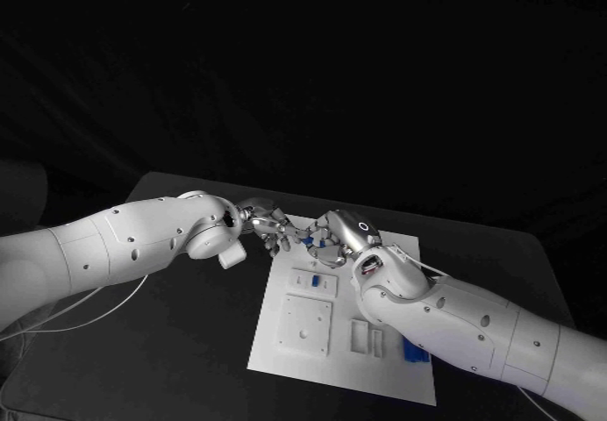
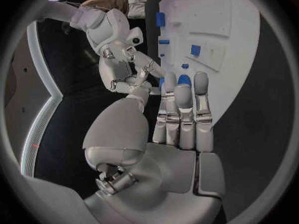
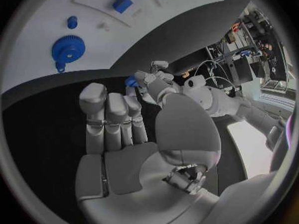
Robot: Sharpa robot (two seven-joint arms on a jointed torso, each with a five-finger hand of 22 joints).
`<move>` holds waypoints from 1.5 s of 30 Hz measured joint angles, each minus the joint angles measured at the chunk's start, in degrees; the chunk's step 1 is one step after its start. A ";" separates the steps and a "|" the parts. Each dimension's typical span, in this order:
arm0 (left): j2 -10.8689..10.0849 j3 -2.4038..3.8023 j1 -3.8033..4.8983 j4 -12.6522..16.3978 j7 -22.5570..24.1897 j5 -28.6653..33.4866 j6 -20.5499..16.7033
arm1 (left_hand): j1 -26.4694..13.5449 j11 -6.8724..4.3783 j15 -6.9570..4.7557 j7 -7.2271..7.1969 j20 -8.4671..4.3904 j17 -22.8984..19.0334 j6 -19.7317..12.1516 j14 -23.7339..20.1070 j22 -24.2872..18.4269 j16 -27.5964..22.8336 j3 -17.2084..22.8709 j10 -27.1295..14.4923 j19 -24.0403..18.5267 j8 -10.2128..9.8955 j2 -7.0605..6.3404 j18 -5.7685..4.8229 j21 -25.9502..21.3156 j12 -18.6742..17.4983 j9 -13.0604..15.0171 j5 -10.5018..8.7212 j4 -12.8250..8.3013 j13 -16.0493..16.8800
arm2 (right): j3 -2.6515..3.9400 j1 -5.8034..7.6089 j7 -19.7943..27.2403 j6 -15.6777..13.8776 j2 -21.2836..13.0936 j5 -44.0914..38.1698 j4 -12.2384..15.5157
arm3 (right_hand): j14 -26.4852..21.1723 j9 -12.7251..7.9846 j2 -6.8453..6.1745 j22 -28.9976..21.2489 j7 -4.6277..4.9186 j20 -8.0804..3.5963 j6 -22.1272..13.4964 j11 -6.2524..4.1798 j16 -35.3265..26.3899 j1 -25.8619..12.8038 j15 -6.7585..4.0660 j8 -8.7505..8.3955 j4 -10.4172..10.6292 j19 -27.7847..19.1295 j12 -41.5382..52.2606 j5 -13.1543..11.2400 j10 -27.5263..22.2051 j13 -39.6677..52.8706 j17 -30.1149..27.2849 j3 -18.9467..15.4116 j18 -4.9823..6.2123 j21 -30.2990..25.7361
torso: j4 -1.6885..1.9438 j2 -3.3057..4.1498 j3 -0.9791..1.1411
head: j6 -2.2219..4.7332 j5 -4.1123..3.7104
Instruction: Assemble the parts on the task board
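1. Black worktop (image 1: 189,351) runs out under both arms, dark and matte.
2. White task board (image 1: 297,346) lies flat on it at centre, its long side running from six o'clock up toward twelve.
3. A white cable (image 1: 89,311) trails over the worktop's nine o'clock side.
4. In the right wrist view the task board's edge (image 3: 37,79) sits flush on the black surface.

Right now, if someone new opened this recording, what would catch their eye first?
The two silver hands meeting above the far edge of the white task board: the left hand and right hand face each other, fingers nearly touching. A small blue part sits in the left hand's fingers. Next, the blue gear lying on the board.
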 measured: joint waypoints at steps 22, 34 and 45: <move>0.26 0.00 0.00 -0.21 -1.50 -2.00 -2.16 | 0.07 0.03 0.01 -0.07 0.00 -0.05 -0.51 0.01 -0.01 0.23 0.06 -0.43 0.00 -0.01 -0.51 0.00 0.00 -0.01 1.19 0.00 0.06 -0.29 | 0.00 0.00 0.07 0.02 -0.13 0.05 0.42 | 0.00 -0.05 0.18 0.00 0.05 0.01 -0.08 0.01 0.00 -0.19 0.00 0.24 -0.01 0.00 0.00 0.00 -0.01 0.06 -0.02 -0.01 0.00 0.00 | -0.03 0.01 0.01 | -0.14 0.00; 0.34 0.01 0.00 0.09 -1.79 -2.54 -1.80 | 0.32 0.35 0.33 0.25 0.22 -0.15 -0.82 -0.30 0.03 0.23 0.06 -1.14 -0.21 -0.01 -0.26 0.00 0.00 -1.05 0.73 -0.06 0.06 -1.13 | 0.00 -0.01 0.11 0.06 -0.08 0.08 0.40 | 0.00 -0.04 0.10 0.00 0.03 0.01 -0.06 0.01 0.00 -0.37 0.00 0.22 -0.08 -0.01 0.00 0.00 -0.01 0.06 0.03 -0.08 0.00 0.00 | -0.01 0.01 -0.04 | -0.19 -0.09; 0.65 0.00 -0.01 0.53 -1.78 -2.82 -1.19 | 0.49 0.35 0.35 0.45 0.21 -0.30 -1.00 -0.31 0.03 0.22 0.12 -1.14 -0.20 -0.01 -0.09 0.00 0.00 -3.25 -0.74 -0.06 -0.01 -2.74 | 0.00 -0.01 0.20 0.10 0.07 0.12 0.34 | 0.00 -0.03 0.34 0.00 -0.16 0.02 -0.06 0.01 0.00 -0.13 0.01 0.01 -0.08 -0.01 0.00 0.00 -0.01 0.05 0.02 -0.08 0.00 0.00 | -0.01 0.01 -0.03 | -0.19 -0.07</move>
